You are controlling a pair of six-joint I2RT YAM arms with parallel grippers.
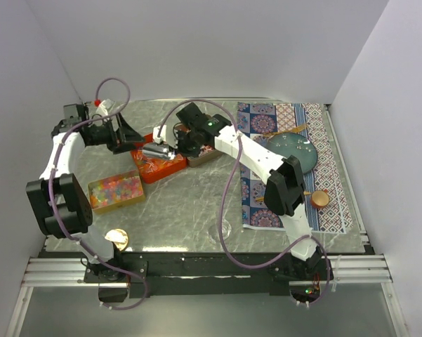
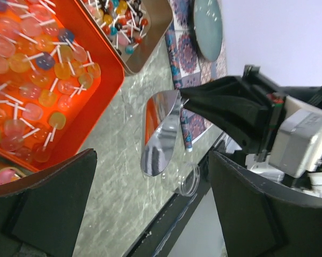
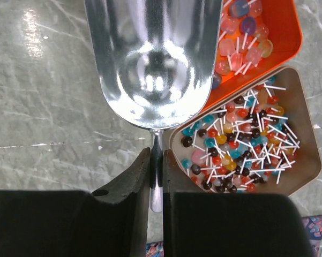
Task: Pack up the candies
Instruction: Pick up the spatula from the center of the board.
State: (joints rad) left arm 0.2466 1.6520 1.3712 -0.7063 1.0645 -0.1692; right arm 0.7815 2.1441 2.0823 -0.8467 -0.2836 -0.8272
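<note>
The candies lie in three tins: pastel lollipops in an orange tin (image 1: 156, 168) (image 2: 37, 75) (image 3: 262, 32), small dark and bright lollipops in a tan tin (image 1: 205, 156) (image 3: 246, 142) (image 2: 129, 27), and bead-like multicoloured pieces in a gold tin (image 1: 116, 192). My right gripper (image 1: 172, 149) (image 3: 156, 155) is shut on the handle of an empty silver scoop (image 3: 152, 59) (image 2: 161, 134) held over the orange tin's near edge. My left gripper (image 1: 130, 140) (image 2: 150, 160) is open and empty, just left of the orange tin.
A clear jar (image 1: 222, 228) (image 2: 190, 179) lies near the table's front edge and a gold lid (image 1: 116, 239) lies at the front left. On the patterned mat (image 1: 323, 140) at the right are a teal plate (image 1: 295, 151), a gold spoon (image 1: 281, 132) and a copper cup (image 1: 319, 199).
</note>
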